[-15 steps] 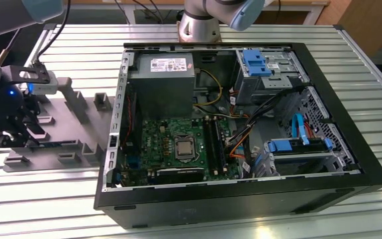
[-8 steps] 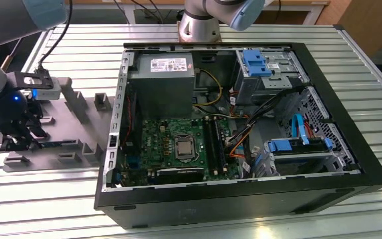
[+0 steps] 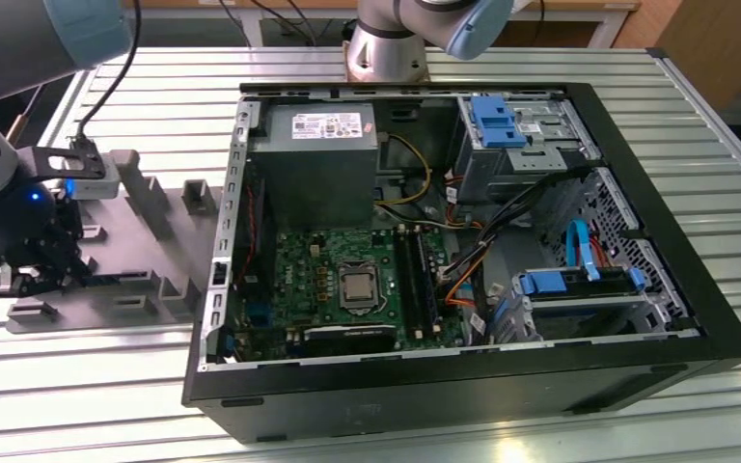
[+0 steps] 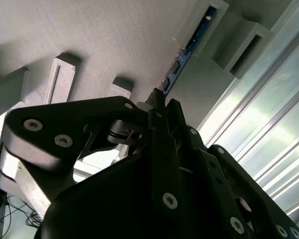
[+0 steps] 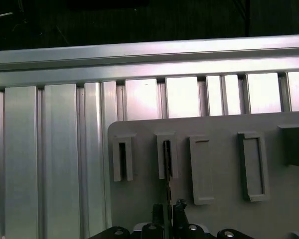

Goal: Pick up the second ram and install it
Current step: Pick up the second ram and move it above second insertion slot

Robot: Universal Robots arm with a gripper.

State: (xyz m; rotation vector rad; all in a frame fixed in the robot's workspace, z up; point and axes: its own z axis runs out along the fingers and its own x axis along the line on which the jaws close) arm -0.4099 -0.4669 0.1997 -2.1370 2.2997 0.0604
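Jaws pinched on the second ram, which still sat in its holder.

In both wrist views we saw the gripper with its fingertips pressed against the two faces of the stick, which stood on edge in a narrow slot of the grey holder plate. In the exterior view the gripper hung low over that plate at the exterior view's left, beside the open computer case, whose black memory slots lay well apart from the stick. Plate and case rested on the slatted metal table.
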